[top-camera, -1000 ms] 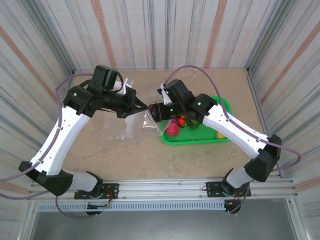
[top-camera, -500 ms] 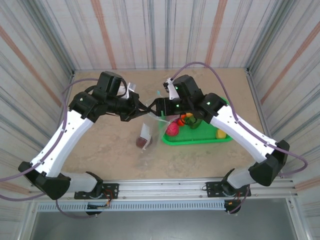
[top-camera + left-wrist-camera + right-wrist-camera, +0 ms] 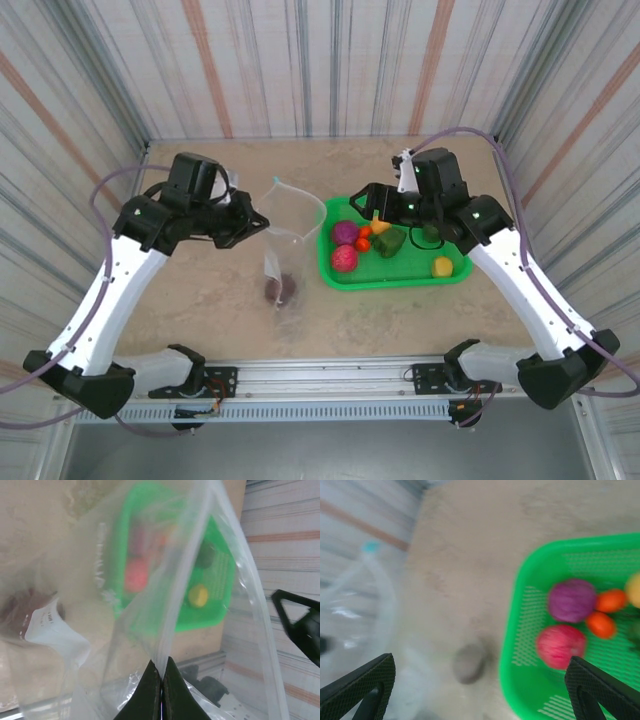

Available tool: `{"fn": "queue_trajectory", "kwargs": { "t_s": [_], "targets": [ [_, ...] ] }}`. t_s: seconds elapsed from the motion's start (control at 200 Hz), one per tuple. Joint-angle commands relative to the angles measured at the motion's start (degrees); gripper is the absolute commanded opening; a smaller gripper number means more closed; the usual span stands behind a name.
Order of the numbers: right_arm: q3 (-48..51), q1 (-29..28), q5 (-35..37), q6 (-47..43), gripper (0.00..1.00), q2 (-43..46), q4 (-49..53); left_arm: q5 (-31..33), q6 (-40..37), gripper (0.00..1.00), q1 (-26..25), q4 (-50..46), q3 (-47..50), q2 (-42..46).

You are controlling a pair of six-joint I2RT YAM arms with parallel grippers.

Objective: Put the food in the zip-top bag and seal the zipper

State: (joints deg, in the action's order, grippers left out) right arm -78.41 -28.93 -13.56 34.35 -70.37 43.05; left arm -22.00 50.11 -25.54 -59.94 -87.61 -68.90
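The clear zip-top bag (image 3: 285,255) hangs with its mouth open, and my left gripper (image 3: 260,224) is shut on its rim. In the left wrist view the black fingers (image 3: 161,675) pinch the plastic edge (image 3: 172,615). A dark maroon food piece (image 3: 283,290) lies at the bag's bottom. The zipper's light-blue slider (image 3: 370,546) sits at the rim's end. My right gripper (image 3: 362,198) hangs open and empty over the left end of the green basket (image 3: 400,277). Purple (image 3: 346,232), red (image 3: 345,259), orange (image 3: 363,240), green (image 3: 390,242) and yellow (image 3: 441,266) food lies in the basket.
The basket (image 3: 512,645) stands right of the bag on the beige table (image 3: 200,300). Corrugated walls close the table at the back and both sides. A metal rail (image 3: 330,378) runs along the near edge. Bare tabletop lies left of the bag.
My right gripper has pulled back right from the bag's mouth to above the basket and opened wider. The maroon piece now lies in the bag. My left gripper shifted left with the rim.
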Motion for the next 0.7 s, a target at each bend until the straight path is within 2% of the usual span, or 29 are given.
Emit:
{"fn": "queue_trajectory", "kwargs": {
  "t_s": [0.0, 0.195, 0.341, 0.491, 0.616, 0.696],
  "targets": [
    [2.9, 1.4, 6.1, 1.6, 0.91, -2.4, 7.4, 2.8, -6.2, 0.0, 1.5, -6.0, -7.7, 0.1],
    [7.0, 4.5, 10.5, 3.5, 0.91, -5.8, 7.1, 2.7, -11.1, 0.0, 3.1, -10.0, -14.6, -1.7],
    [8.9, 7.7, 10.4, 6.7, 1.0, -11.5, 6.2, -3.0, -11.6, 0.0, 3.2, -8.2, -9.9, -3.4],
    [11.0, 9.9, 7.8, 10.7, 0.99, -15.9, 0.3, -5.6, -10.0, 0.0, 3.2, -4.0, -5.1, -3.8],
    [9.8, 9.9, 9.4, 13.1, 1.0, -21.4, -0.3, -7.0, -8.7, 0.0, 3.5, -3.1, -5.7, -4.9],
    [9.9, 10.0, 9.9, 14.1, 0.99, -24.4, -1.2, -10.9, -6.1, 0.0, 5.1, -2.4, -6.3, -5.6]
  ]
}}
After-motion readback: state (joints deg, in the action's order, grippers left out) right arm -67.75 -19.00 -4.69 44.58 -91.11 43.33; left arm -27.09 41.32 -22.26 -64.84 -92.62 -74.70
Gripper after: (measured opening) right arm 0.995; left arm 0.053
